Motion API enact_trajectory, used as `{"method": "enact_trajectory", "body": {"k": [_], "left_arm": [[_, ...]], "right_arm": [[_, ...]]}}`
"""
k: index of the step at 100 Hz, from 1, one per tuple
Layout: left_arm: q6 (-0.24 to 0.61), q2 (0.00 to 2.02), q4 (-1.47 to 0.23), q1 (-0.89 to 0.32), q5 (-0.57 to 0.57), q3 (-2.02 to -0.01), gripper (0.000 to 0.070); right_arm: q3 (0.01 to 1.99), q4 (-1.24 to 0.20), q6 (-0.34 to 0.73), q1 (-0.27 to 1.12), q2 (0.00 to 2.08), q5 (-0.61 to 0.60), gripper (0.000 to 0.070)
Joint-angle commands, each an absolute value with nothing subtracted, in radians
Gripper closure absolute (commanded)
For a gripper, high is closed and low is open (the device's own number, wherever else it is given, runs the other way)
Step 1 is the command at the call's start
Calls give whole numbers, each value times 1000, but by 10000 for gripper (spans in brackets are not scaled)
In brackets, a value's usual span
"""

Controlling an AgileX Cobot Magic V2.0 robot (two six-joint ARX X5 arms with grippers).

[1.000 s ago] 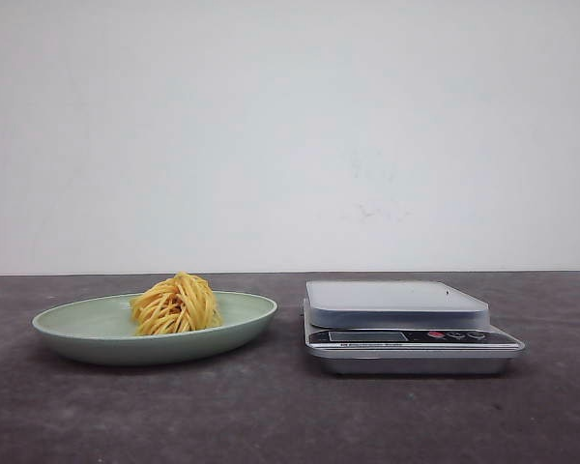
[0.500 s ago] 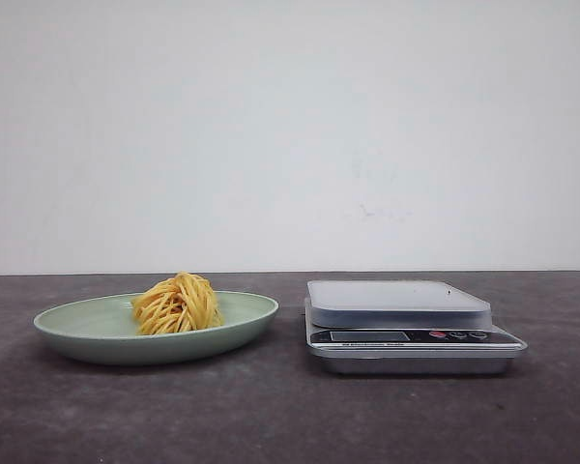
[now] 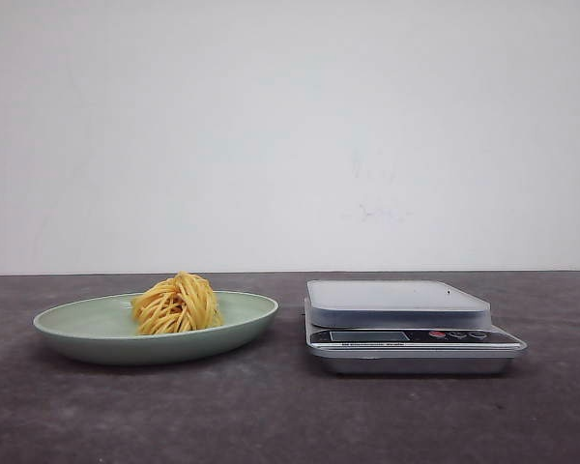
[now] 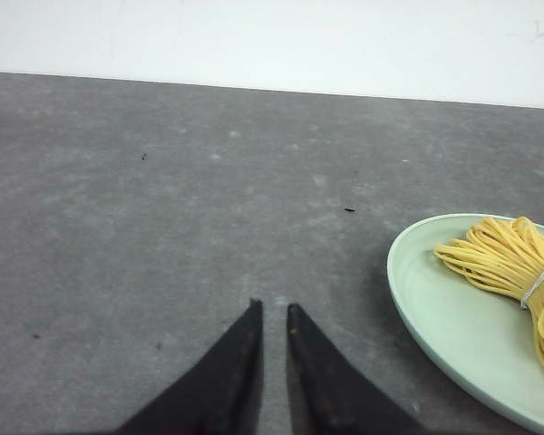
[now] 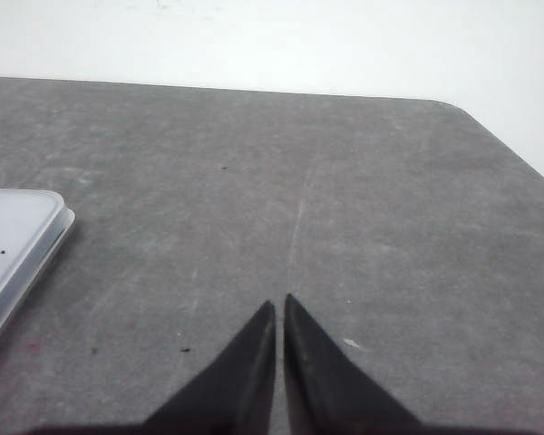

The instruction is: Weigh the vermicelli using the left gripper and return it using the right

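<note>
A bundle of yellow vermicelli tied with a white band lies in a pale green plate at the left of the table. It also shows in the left wrist view, on the plate. A silver kitchen scale stands to the right of the plate, its platform bare. My left gripper hovers over bare table beside the plate, its black fingers nearly together and empty. My right gripper is shut and empty over bare table, past the scale's corner. Neither arm shows in the front view.
The table top is dark grey with a white wall behind it. In the right wrist view the table's rounded corner and edge lie ahead of the fingers. The scale's display and buttons face the front.
</note>
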State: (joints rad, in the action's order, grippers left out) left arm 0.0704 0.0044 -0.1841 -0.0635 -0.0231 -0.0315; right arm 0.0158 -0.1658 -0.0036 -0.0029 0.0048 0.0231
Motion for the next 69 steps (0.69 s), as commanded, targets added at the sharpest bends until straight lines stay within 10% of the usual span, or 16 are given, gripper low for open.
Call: {"method": "enact_trajectory", "body": {"k": [1,69], "left_arm": [[64,4,-189,-63,-22,-14,688],[64,4,-189,-63,-22,-14,688]], "right_arm": [[12,-150,-11,-4,4,25,691],[12,-150,-11,-4,4,25,691]]}}
